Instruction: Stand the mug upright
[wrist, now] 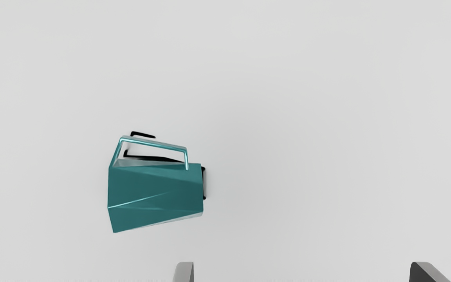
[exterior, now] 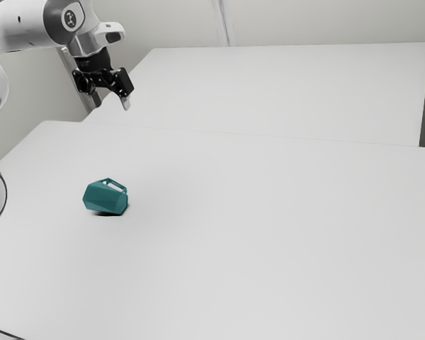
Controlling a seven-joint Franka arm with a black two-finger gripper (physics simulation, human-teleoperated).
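Note:
High above the table, at the exterior view's upper left, hangs my gripper (exterior: 111, 103). The teal faceted mug (exterior: 105, 197) lies on its side on the table, well below the gripper, with its handle slanting upward. In the wrist view the same mug (wrist: 155, 192) shows its side wall and its angular handle, and a dark shadow lies beside it. My gripper (wrist: 302, 272) is open there, its two fingertips wide apart with nothing between them. The mug is apart from both fingers.
The white table (exterior: 269, 234) stretches across the exterior view. Behind it stands another white surface (exterior: 283, 92), with pale walls beyond. A thin dark line (exterior: 6, 332) runs at the exterior view's lower left corner.

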